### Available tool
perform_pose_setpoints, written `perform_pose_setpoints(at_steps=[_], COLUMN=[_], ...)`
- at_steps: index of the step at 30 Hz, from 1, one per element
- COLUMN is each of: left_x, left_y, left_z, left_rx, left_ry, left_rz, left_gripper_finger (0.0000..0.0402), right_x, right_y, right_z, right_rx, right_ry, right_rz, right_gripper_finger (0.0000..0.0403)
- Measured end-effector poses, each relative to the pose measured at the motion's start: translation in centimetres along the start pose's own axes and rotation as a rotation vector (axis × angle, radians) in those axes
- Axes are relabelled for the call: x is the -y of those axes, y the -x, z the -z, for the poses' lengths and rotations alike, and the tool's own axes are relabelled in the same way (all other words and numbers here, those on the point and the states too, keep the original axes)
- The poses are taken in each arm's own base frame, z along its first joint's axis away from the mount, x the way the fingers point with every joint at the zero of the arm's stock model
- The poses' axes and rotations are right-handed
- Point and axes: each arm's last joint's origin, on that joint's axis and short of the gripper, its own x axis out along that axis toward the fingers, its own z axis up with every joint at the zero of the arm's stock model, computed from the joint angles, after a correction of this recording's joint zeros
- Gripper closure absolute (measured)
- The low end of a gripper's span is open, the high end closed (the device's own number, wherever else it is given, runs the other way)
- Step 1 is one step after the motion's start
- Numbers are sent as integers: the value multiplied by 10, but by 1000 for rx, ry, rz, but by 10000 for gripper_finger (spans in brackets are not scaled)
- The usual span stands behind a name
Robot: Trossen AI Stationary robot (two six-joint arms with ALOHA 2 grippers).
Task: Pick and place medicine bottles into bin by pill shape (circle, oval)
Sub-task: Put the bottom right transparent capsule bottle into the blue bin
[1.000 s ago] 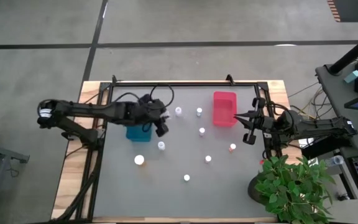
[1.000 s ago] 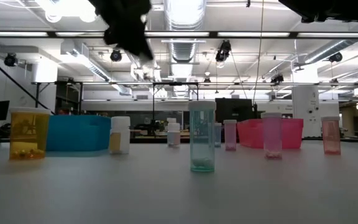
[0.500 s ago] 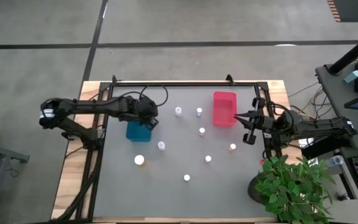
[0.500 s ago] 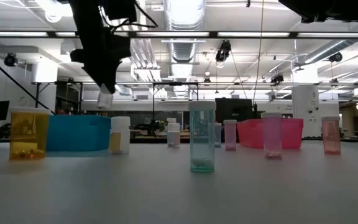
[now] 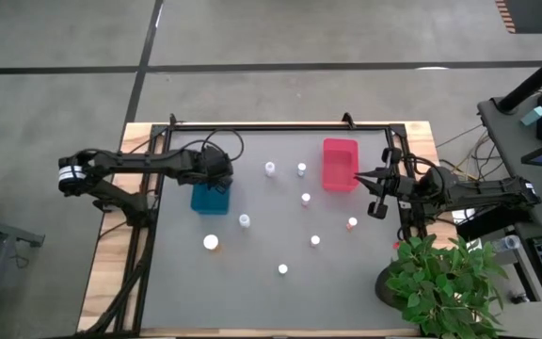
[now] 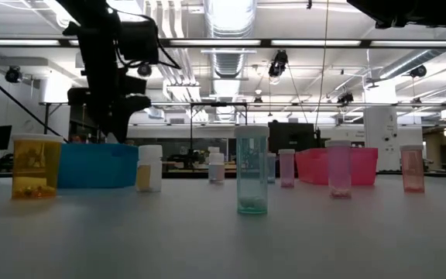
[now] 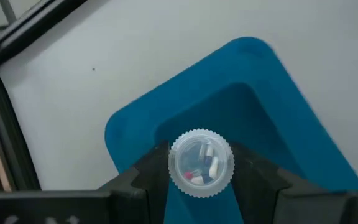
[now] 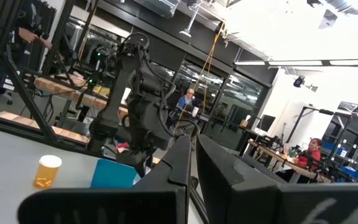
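My left gripper [image 5: 219, 177] hangs over the blue bin [image 5: 210, 199], slanting down, shut on a small clear medicine bottle [image 7: 201, 165] with white and red capsules inside. The red bin [image 5: 340, 164] stands at the far right. Several white-capped bottles stand upright on the grey table, among them one [image 5: 244, 220] near the blue bin and an orange one [image 5: 211, 242]. My right gripper [image 5: 374, 196] waits shut at the table's right edge, holding nothing. My left gripper pinches the bottle by two opposite sides [image 7: 171, 165] between its two fingers [image 7: 151, 171]. The fingers slant down from above. One round end of the bottle faces the wrist camera. The bottle is lifted clear, over the open blue bin [image 7: 253, 112].
More bottles stand mid-table [image 5: 270, 169], [image 5: 302, 169], [image 5: 306, 198]; others [image 5: 315, 240], [image 5: 352, 223], [image 5: 282, 269] nearer the front. In the low view a tall clear bottle [image 6: 252, 170] stands nearest. A potted plant [image 5: 440, 282] sits at the near right corner.
My left gripper has carried the bottle toward the table's left edge and down, from beside the blue bin to over it, tipping further downward and rolling as it went. It has stayed shut on the bottle.
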Motion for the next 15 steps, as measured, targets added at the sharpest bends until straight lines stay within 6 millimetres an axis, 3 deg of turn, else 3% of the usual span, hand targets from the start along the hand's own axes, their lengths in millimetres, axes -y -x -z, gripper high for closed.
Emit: perform_pose_setpoints(at_steps=[15], left_x=[-7], left_y=[-22], left_z=[15], left_rx=[21], left_ry=[115], left_rz=[-73], left_gripper_finger=[276], right_x=[0], right_y=[0], right_z=[0], right_rx=[-1], right_ry=[1], right_rz=[-1], right_gripper_finger=[385])
